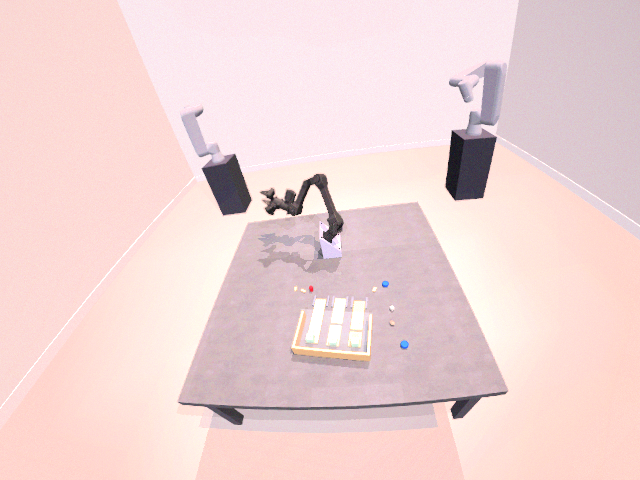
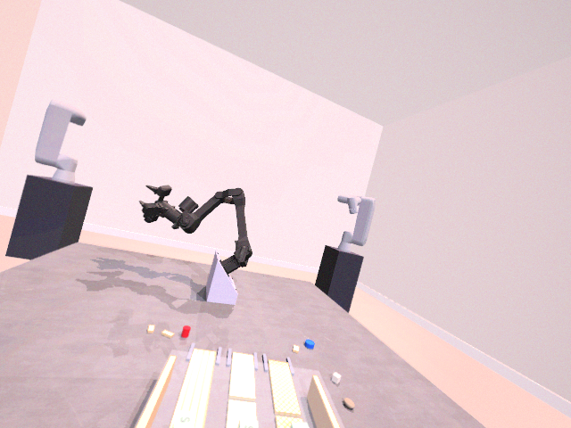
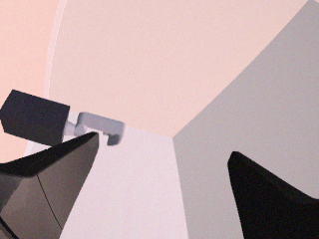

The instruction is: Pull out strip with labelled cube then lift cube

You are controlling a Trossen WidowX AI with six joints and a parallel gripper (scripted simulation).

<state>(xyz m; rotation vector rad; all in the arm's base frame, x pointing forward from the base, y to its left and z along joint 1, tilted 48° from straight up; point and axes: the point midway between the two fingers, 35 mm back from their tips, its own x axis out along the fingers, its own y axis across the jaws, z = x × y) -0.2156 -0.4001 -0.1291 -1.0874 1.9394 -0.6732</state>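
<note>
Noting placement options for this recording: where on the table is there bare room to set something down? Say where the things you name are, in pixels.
Wide patches of the table (image 1: 413,248) (image 2: 69,313): left of the wooden-walled tray (image 1: 330,354) (image 2: 156,391) in the top view, and between the tray and the table's near edge. Crowded: inside the tray, among the strips (image 1: 338,311) (image 2: 242,375), and just right of it, among small loose pieces.

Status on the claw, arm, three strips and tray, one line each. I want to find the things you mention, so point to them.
Claw (image 1: 265,200) (image 2: 144,195) (image 3: 166,150): open, nothing between the fingers.
Black arm (image 1: 323,193) (image 2: 241,216): raised, bent.
Left strip in top view (image 1: 318,315) (image 2: 198,377): one piece, not pulled out.
Middle strip (image 1: 338,311) (image 2: 242,375): split in two.
Right strip (image 1: 357,315) (image 2: 283,387): split in two.
Wooden-walled tray (image 1: 330,354) (image 2: 156,391): open-topped.
</note>
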